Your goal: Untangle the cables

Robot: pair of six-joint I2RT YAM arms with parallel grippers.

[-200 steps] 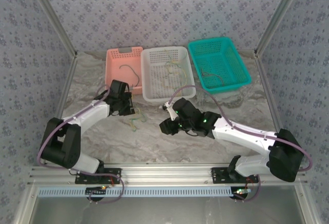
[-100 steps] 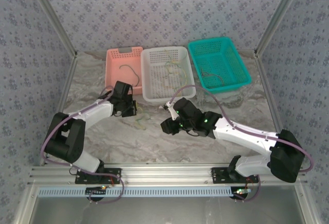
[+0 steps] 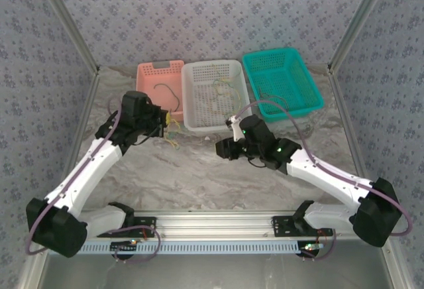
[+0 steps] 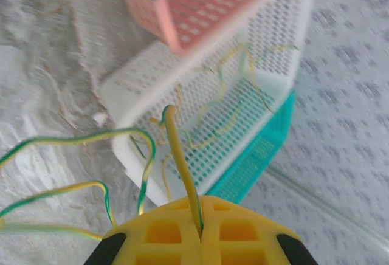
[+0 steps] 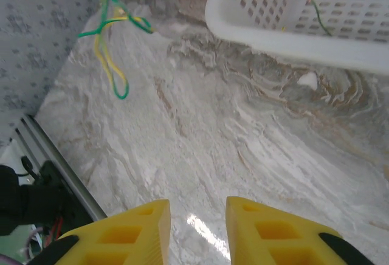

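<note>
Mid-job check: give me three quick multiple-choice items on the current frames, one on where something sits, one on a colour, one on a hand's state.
1. The white basket stands:
A. between the pink basket and the teal basket
B. at the left end of the row
C. at the right end of the row

2. The cable pinched in the left hand is:
A. red
B. yellow and green
C. blue

3. The right hand is:
A. shut on a cable
B. shut on a basket rim
C. open, with nothing between its fingers

Answers:
1 A: the top view shows the row as pink, white, teal from left to right.
2 B: the left wrist view shows a yellow wire with a green stripe running into the closed fingers.
3 C: the right wrist view shows a gap between the fingers and bare table beyond it.
</note>
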